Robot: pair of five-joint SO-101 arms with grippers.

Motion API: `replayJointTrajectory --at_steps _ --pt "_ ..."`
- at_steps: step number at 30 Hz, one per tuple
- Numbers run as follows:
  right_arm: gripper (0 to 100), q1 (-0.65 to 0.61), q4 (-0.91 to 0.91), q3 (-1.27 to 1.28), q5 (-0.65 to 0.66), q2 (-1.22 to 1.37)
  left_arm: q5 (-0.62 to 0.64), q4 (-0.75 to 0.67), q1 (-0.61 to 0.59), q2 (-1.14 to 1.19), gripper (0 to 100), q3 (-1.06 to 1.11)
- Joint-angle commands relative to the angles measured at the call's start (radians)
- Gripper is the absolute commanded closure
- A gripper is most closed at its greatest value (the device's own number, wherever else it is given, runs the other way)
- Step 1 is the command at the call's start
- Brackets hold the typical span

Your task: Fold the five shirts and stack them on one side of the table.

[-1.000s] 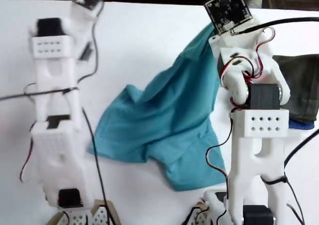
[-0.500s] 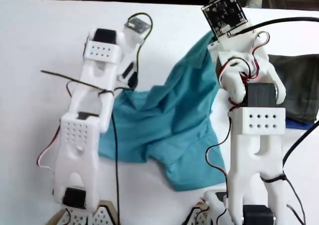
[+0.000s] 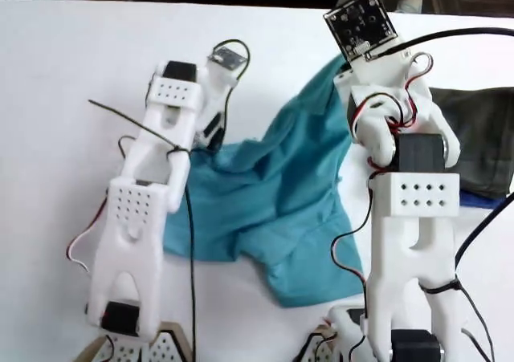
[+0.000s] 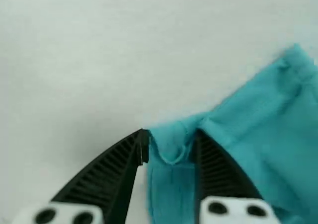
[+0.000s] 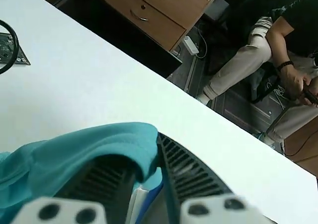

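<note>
- Across the middle of the high view, a crumpled teal shirt [image 3: 273,201] of soft fabric lies spread on the flat white counter [image 3: 64,73], between the two white arms.
- Left claw [image 4: 169,147]: its black ribbed jaws stand a little apart and pinch a bunched fold at the shirt's edge, left of centre in the high view.
- Right claw [image 5: 149,154]: its jaws are nearly together on another teal edge, which drapes over one jaw. In the high view the cloth rises toward this arm at upper right.
- At the right edge of the high view, a dark grey-green cloth [image 3: 482,145] lies on the counter, partly behind the right arm.
</note>
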Motion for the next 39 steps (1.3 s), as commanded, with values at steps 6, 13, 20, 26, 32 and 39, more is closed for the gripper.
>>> replayJointTrajectory --at_steps 6,13,20,26,32,39 --pt "97.8 0.008 0.015 -0.003 0.006 -0.013 -0.003 0.084 -0.083 -0.055 97 -0.007" --pt "97.8 -0.002 0.159 0.006 0.003 -0.147 -0.06 0.183 -0.17 -0.058 97 -0.007" --pt "97.8 0.004 0.22 0.227 0.006 -0.36 -0.066 0.187 -0.18 -0.226 97 0.024" --pt "97.8 0.005 0.226 0.486 0.006 -0.587 -0.127 0.186 -0.167 -0.5 97 0.338" --pt "97.8 0.008 0.176 0.827 0.008 -0.843 -0.25 0.183 -0.21 -0.74 84 0.631" --pt "97.8 0.008 0.16 0.996 0.008 -1.026 -0.351 0.167 -0.285 -0.776 79 0.731"
